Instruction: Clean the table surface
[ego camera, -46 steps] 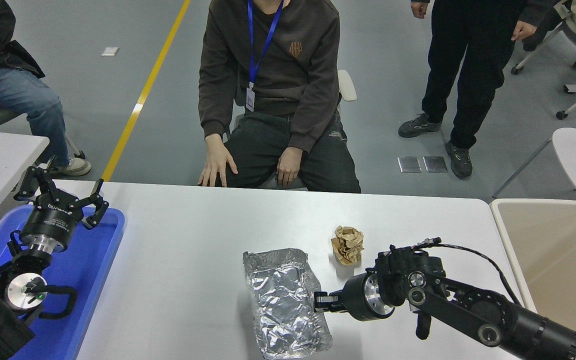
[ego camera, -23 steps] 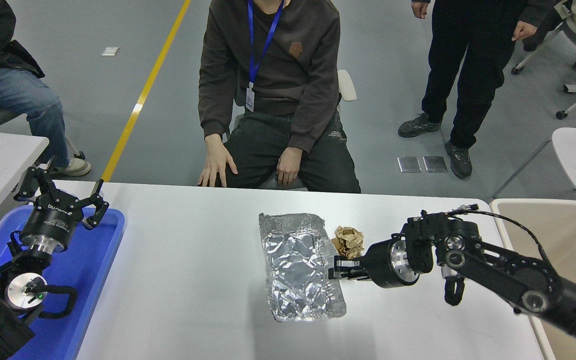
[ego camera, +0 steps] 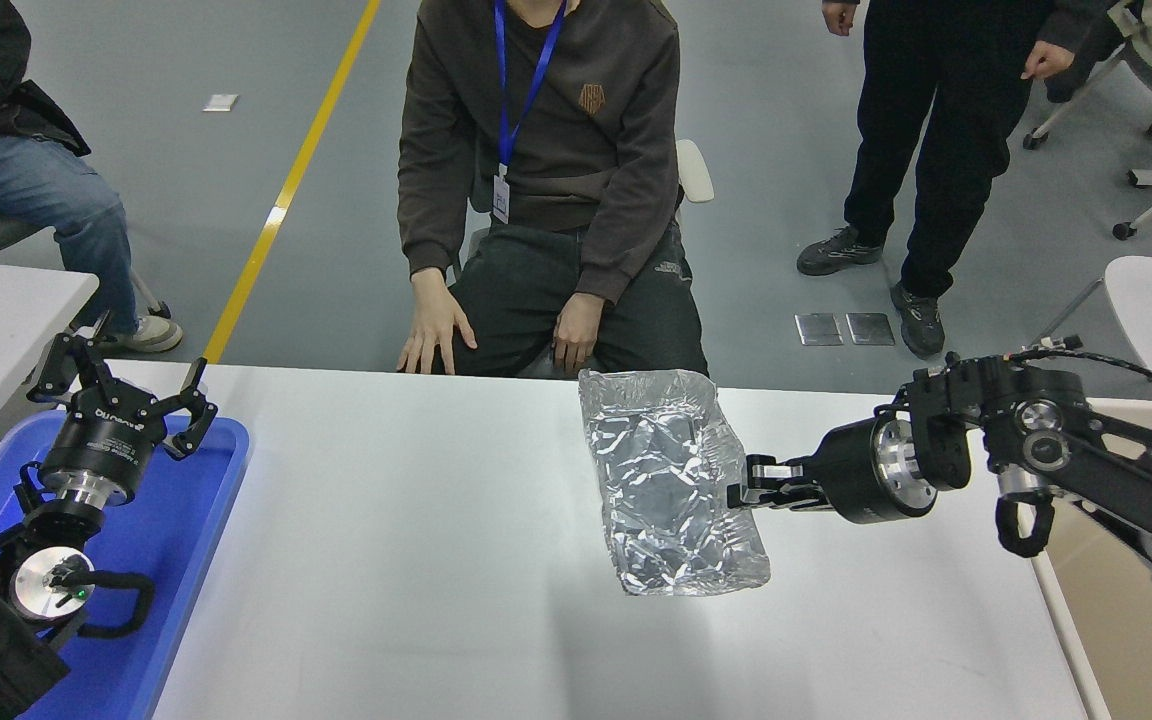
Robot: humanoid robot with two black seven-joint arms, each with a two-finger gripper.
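Much bare table surface (ego camera: 416,560) lies at nine o'clock of our right gripper (ego camera: 748,492), fingers clamped on the silver bag's (ego camera: 671,480) edge; our left gripper (ego camera: 121,385) spreads its fingers.

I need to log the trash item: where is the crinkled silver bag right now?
In the head view the crinkled silver bag is right of centre over the white table surface, gripped at its right edge by the black right gripper.

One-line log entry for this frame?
right gripper: shut on silver bag | bag: lifted over table surface | left gripper: open, parked
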